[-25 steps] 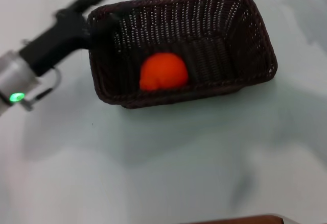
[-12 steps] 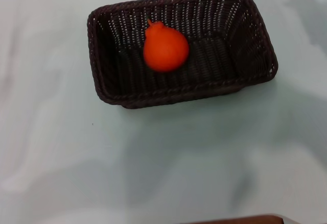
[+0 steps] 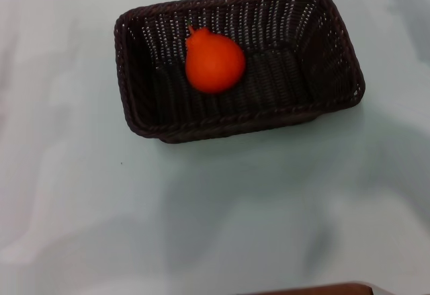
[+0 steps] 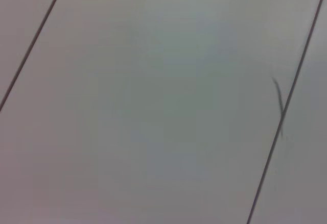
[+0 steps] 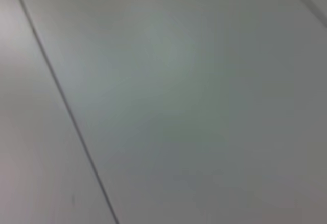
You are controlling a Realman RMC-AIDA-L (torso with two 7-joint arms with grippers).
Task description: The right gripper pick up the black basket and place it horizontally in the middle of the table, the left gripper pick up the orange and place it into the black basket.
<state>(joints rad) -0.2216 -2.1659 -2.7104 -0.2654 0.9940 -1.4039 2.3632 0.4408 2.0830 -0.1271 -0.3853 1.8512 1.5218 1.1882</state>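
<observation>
The black basket [image 3: 138, 117] lies lengthwise across the far middle of the table [image 3: 215, 214] in the head view. The orange [image 3: 214, 63] rests inside it, left of the basket's middle, with its pointed end turned toward the far left. Neither gripper shows in the head view. The left wrist view and the right wrist view show only pale flat panels with thin dark seams, and no fingers, basket or fruit.
A dark brown edge [image 3: 316, 289] shows at the near rim of the head view, right of centre. Pale table surface lies on all sides of the basket.
The left arm, beside the basket's left end a second ago, has left the head view. The orange has rolled from the basket's near wall toward its far side.
</observation>
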